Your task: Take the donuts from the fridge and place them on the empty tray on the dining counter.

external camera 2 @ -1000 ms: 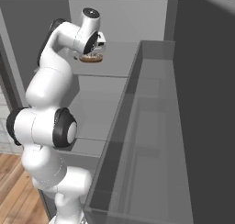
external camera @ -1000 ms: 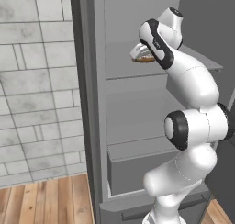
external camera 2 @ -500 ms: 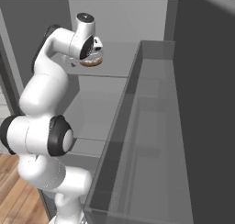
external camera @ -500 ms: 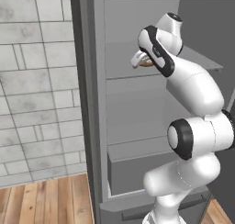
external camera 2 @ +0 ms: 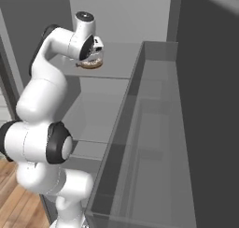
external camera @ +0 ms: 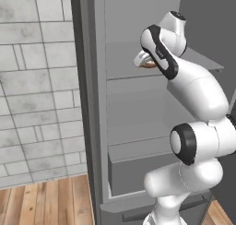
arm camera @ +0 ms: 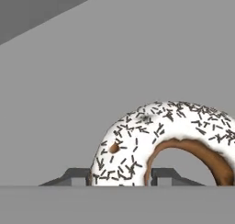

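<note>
Fingertips (arm camera: 75, 175) stand one on each side of the near wall of the sprinkled donut (arm camera: 151, 136): in the hand view one dark tip sits just outside the ring's iced rim and the other shows through its hole, both right against the icing. They already pinch it; the jaws stand narrowed around that wall, neither wide apart nor fully together. In the right base view the gripper (external camera 2: 91, 59) hangs directly over the donut, which it holds above the upper fridge shelf (external camera 2: 114, 59), with bare grey shelf stretching away beyond the fingers. From the left base view the donut peeks out just below the hand, inside the open fridge (external camera: 92, 104). Judged from this, the step in hand is the carry of the first donut to the tray on the dining counter, with the grasp and lift already done. The next move calls for a continued firm pinch on the ring wall between the tips and a withdrawal out past the fridge's door frame beside the arm, keeping the donut from twisting or slipping, since icing may give a poor hold.
</note>
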{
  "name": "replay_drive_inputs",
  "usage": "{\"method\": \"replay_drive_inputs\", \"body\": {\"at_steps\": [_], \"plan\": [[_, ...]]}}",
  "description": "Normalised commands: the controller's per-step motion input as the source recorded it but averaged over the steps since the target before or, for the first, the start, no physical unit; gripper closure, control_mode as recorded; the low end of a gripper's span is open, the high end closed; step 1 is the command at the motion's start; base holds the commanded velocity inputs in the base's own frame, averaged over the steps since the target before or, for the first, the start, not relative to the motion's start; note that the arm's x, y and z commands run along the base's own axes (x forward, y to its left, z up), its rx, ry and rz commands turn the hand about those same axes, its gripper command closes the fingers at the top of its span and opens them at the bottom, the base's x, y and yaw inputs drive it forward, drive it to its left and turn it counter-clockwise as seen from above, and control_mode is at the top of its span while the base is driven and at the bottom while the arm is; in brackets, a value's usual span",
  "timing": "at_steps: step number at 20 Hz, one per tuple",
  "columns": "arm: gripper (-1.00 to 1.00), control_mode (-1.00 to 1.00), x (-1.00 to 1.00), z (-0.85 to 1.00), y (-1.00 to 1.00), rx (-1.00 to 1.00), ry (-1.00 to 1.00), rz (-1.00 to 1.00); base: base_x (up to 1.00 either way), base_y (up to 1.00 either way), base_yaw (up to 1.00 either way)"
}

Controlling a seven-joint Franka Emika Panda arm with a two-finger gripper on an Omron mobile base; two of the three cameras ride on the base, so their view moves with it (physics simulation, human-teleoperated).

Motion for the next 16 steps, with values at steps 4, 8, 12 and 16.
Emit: {"method": "replay_drive_inputs", "body": {"at_steps": [4, 8, 12, 16], "plan": [[1.00, -1.00, -1.00, 0.00, 0.00, 0.00, -0.09, 0.00, 0.00, 0.00, 0.00], [1.00, -1.00, -1.00, -0.02, 0.06, -0.01, -0.33, 0.00, 0.00, 0.00, 0.00], [1.00, -1.00, -1.00, -0.10, 0.00, 0.00, -0.44, 0.00, 0.00, 0.00, 0.00], [1.00, -1.00, -1.00, -0.29, 0.00, 0.00, -0.25, -0.01, 0.00, 0.00, 0.00]]}}
